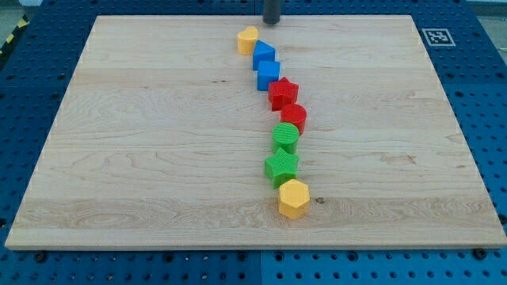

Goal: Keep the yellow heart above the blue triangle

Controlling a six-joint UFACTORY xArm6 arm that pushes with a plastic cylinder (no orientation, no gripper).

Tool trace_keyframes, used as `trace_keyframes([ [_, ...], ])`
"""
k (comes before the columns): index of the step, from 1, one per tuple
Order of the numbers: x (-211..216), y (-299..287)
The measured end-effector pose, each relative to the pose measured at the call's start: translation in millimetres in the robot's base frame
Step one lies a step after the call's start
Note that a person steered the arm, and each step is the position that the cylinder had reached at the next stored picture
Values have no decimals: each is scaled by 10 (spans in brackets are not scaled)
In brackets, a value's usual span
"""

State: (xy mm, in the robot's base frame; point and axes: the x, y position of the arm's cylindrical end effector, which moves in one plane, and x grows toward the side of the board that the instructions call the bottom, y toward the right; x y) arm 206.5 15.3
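The yellow heart [248, 39] lies near the board's top edge, at the head of a curving line of blocks. The blue triangle [264, 55] sits just below and right of it, touching it. A blue cube [268, 74] follows right below the triangle. My tip [272, 21] is at the view's top, just above and right of the yellow heart and above the blue triangle, a small gap away from both.
The line runs down the board: a red star [282, 93], a red cylinder [294, 117], a green cylinder [286, 136], a green star [281, 166] and a yellow hexagon [293, 198]. The wooden board [142, 158] lies on a blue perforated table.
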Motion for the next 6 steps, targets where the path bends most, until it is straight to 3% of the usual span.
trace_keyframes([
  [2, 348, -583],
  [6, 579, -704],
])
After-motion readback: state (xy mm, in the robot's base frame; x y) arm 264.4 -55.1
